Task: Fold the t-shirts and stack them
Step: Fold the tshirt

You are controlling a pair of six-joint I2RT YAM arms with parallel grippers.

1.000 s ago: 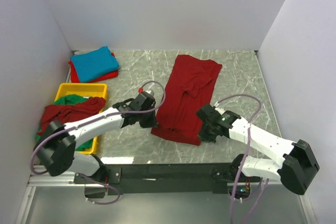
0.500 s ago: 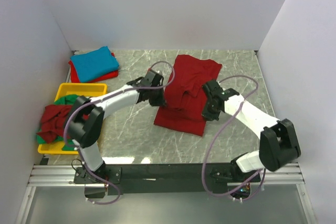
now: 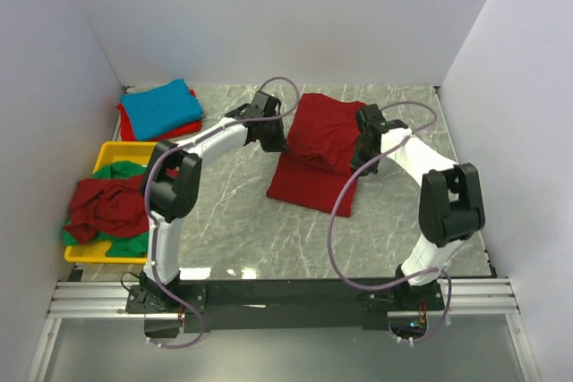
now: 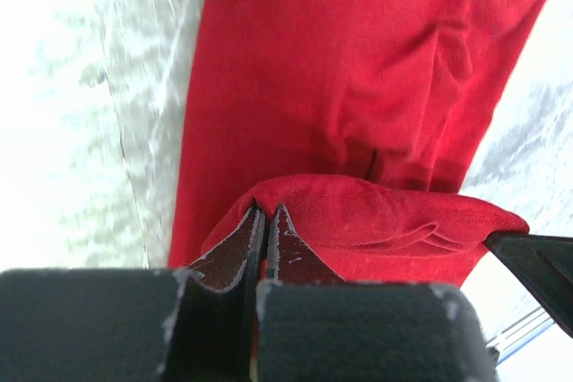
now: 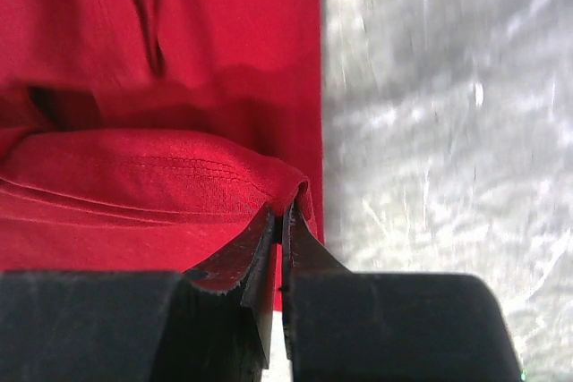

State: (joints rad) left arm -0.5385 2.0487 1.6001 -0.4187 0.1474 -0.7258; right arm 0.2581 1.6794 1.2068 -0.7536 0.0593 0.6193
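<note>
Grey-veined marble tabletop [image 3: 233, 221], boxed in by white walls [image 3: 269, 15]. Lying lengthways at its middle, a dark red cotton t-shirt [image 3: 309, 187], near hem doubled up and over the far half. Clamped tight on the hem's left corner, the left gripper [image 4: 266, 221]; clamped likewise on the right corner, the right gripper [image 5: 282, 221], cloth bulging out from between each pair of closed fingers. Held at both corners most likely to keep the edge taut and level, and so to lay the fold square rather than skewed. Judged mid-fold: hem raised, not yet set down on the collar end. At the back left, a turquoise blue folded t-shirt [image 3: 161, 106] atop a red folded t-shirt [image 3: 127, 127], seemingly the stack to join. In the yellow plastic tray [image 3: 134, 148] at the left, crumpled dark red and green t-shirts [image 3: 107, 203], unfolded as yet.
</note>
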